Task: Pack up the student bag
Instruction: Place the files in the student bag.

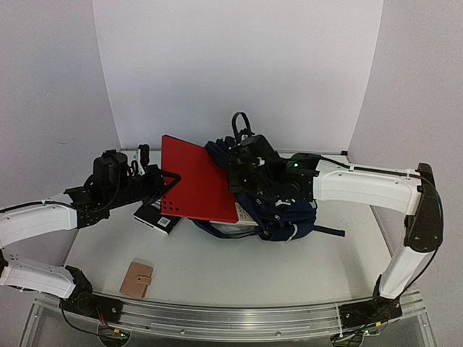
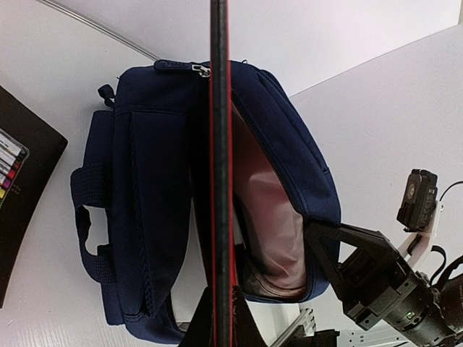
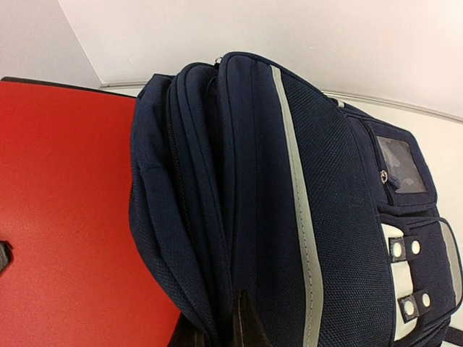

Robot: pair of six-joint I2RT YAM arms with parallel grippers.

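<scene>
The student bag [image 1: 289, 217], dark navy with a light-grey stripe [image 3: 296, 195], lies on its side at the table's middle, its main compartment gaping and showing a pinkish lining [image 2: 275, 224]. A flat red folder [image 1: 195, 181] slants from the left into that opening; it shows edge-on [image 2: 221, 144] in the left wrist view. My left gripper [image 2: 221, 318] is shut on the folder's near edge. My right gripper [image 3: 231, 325] is shut on a fold of the bag's fabric beside the zip, holding the opening apart. The folder's far lower corner still shows at the bag's opening.
A black case with coloured pens [image 1: 155, 217] lies under the folder's left part, also seen in the left wrist view [image 2: 22, 166]. A small tan wallet [image 1: 137, 280] sits near the front left edge. White walls close the back.
</scene>
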